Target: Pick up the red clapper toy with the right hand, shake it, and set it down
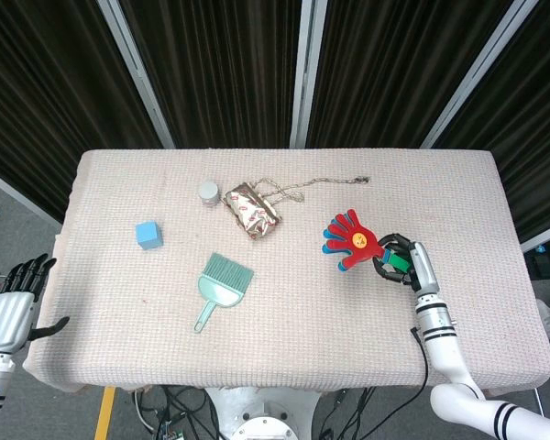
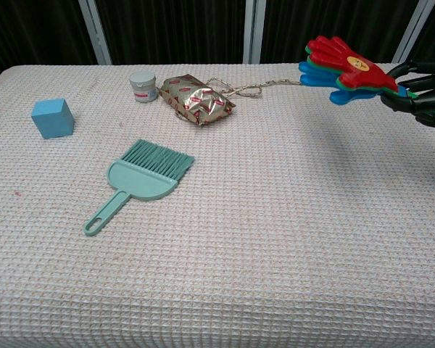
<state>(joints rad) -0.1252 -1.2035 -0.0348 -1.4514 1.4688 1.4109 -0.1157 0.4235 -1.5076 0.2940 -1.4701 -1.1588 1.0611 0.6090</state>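
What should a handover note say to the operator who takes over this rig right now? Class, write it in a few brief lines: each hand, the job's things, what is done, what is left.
Right hand: grips the green handle of the red clapper toy, held in the air above the right side of the table.
Left hand: holds nothing, fingers apart, off the table's left edge.
Done: the pick-up; the toy is clear of the cloth.
Left: shake it, as far as one moment can show, then set it down.
Nearby: teal brush, blue cube, foil packet, small jar, none close to the toy.
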